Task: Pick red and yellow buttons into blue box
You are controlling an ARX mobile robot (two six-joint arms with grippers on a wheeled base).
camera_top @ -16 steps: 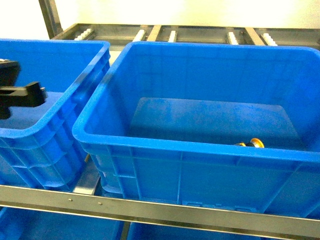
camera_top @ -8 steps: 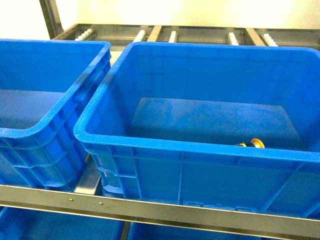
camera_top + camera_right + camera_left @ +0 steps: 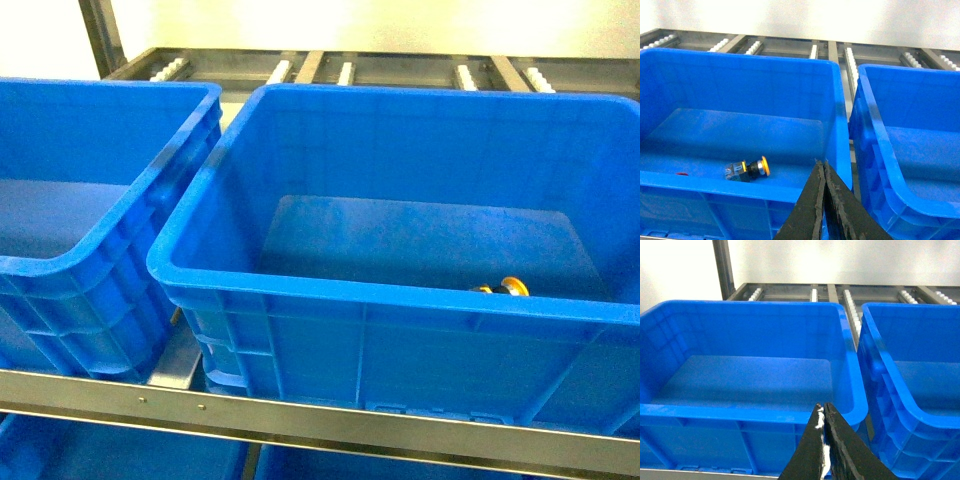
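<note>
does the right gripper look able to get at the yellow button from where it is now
Probably yes, after opening. The yellow button lies on its side on the crate floor with nothing over it. The right gripper is shut, outside the near wall, so it must clear the rim and descend.

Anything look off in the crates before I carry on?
Nothing looks damaged or spilled. The yellow button lies on its side on the floor of the blue box, near the front wall. A small red speck shows left of it, too hidden by the rim to identify. Both the left gripper and right gripper are shut, empty.
</note>
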